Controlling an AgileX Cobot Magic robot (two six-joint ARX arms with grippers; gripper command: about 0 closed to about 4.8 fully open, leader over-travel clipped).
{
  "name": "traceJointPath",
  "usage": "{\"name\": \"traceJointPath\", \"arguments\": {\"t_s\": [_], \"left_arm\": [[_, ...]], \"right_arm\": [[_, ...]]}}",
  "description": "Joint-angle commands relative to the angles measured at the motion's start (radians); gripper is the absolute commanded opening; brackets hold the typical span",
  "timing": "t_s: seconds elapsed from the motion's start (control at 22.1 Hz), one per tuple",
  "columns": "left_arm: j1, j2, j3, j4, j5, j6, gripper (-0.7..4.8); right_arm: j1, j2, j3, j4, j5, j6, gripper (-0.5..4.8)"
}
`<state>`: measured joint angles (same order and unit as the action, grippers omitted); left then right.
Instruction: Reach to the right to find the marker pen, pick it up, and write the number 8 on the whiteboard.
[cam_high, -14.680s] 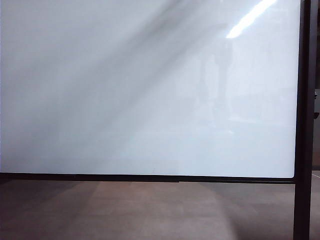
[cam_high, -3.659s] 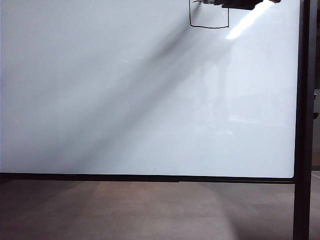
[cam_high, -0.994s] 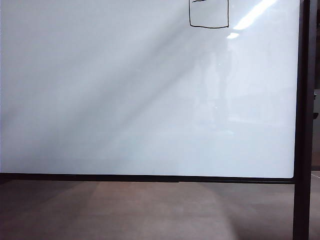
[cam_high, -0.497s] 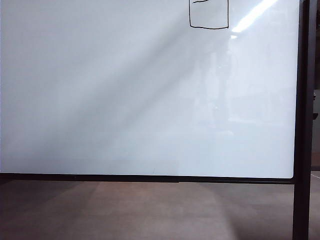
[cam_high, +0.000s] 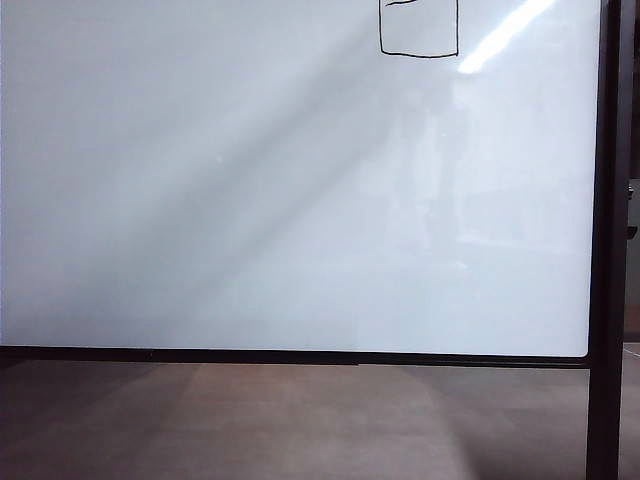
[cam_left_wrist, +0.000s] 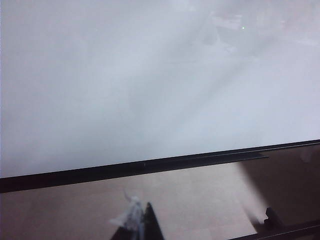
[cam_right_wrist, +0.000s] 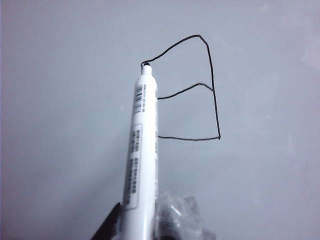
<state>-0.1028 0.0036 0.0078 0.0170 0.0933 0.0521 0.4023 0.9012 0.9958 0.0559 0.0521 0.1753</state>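
The whiteboard (cam_high: 250, 200) fills the exterior view, and the lower part of the number 8 (cam_high: 419, 52) shows as a boxy black outline at its top edge. Neither gripper appears there. In the right wrist view my right gripper (cam_right_wrist: 142, 226) is shut on the marker pen (cam_right_wrist: 140, 150), a white labelled barrel. Its black tip rests on the board at one upper corner of the number 8 (cam_right_wrist: 215, 100); the barrel hides that side of the figure. My left gripper (cam_left_wrist: 145, 222) hangs shut and empty before the whiteboard's (cam_left_wrist: 125, 75) lower edge.
A thin black frame (cam_high: 606, 200) borders the board on the right and along the bottom. Brown floor (cam_high: 300, 420) lies below it. A dark stand part (cam_left_wrist: 272, 220) sits on the floor in the left wrist view.
The board was blank at first and now carries the boxy lines. The dark arm end seen at the top edge has left the exterior view. Nothing has shifted over the last second.
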Motion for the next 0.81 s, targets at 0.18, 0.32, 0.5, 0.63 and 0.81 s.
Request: {"name": "traceJointPath", "arguments": {"t_s": [0.18, 0.32, 0.5, 0.63, 0.81], "left_arm": [[0.025, 0.000, 0.001, -0.017, -0.011, 0.000, -0.05], [0.025, 0.000, 0.001, -0.014, -0.011, 0.000, -0.05], [0.025, 0.000, 0.001, -0.018, -0.008, 0.000, -0.05], [0.026, 0.000, 0.001, -0.018, -0.003, 0.000, -0.05], [0.024, 0.000, 0.001, -0.018, -0.003, 0.000, -0.05]], "right_arm": [[0.014, -0.005, -0.011, 0.022, 0.024, -0.013, -0.05], [0.014, -0.018, -0.014, 0.021, 0.044, -0.040, -0.05], [0.013, -0.123, -0.103, 0.023, 0.086, -0.048, -0.05], [0.013, -0.229, -0.211, 0.022, 0.088, -0.039, -0.05], [0.014, -0.424, -0.384, 0.013, 0.100, 0.010, -0.05]]}}
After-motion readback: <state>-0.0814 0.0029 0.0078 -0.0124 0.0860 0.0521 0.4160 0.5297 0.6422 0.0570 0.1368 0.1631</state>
